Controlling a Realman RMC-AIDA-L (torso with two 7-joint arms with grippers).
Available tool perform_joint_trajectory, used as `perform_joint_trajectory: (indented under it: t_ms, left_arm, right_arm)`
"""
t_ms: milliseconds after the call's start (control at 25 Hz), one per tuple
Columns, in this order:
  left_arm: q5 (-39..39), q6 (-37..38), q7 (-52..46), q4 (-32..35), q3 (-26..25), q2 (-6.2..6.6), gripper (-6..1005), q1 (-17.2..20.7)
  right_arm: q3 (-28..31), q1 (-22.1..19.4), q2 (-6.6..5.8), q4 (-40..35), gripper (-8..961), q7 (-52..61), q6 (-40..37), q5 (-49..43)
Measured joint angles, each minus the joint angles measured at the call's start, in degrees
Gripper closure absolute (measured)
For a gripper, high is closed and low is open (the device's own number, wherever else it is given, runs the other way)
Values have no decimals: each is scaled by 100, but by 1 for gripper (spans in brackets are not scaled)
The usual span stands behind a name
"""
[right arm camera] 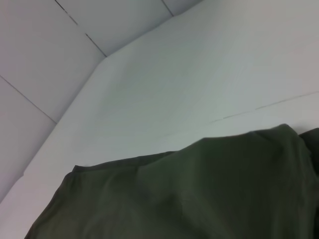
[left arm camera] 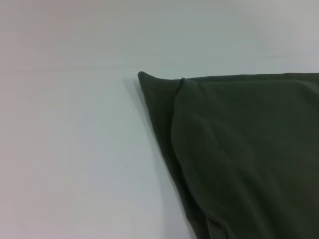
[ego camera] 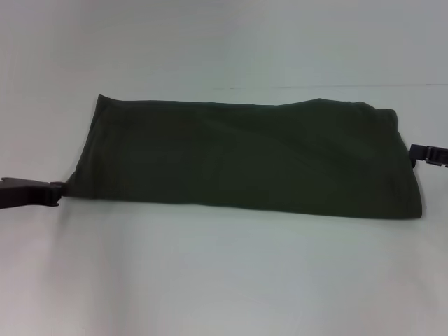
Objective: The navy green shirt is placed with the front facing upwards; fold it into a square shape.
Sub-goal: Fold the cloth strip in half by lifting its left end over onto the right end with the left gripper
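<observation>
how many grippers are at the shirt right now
2. The left gripper is at the navy green shirt's near left corner; the right gripper is at its right edge.

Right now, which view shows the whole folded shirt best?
The head view: the navy green shirt lies as a wide band, with the left gripper and right gripper at its ends. The left wrist view shows one layered corner; the right wrist view shows one edge.
</observation>
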Motion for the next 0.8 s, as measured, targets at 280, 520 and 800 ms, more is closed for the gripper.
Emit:
perform_joint_trajectory:
  t_ms: [280, 520, 800]
  left_arm:
    - [14, 14, -2, 34, -18, 5, 1001, -17]
    - [14, 18, -2, 24, -8, -1, 1001, -26]
    - [14, 3, -1, -4, 2, 4, 1001, -47]
  right_arm:
    - [-42, -6, -88, -33, 236, 451, 32, -387]
    - [-43, 30, -120, -5, 237, 644, 37, -754]
    - [-59, 151, -17, 163, 238, 691, 343, -1153]
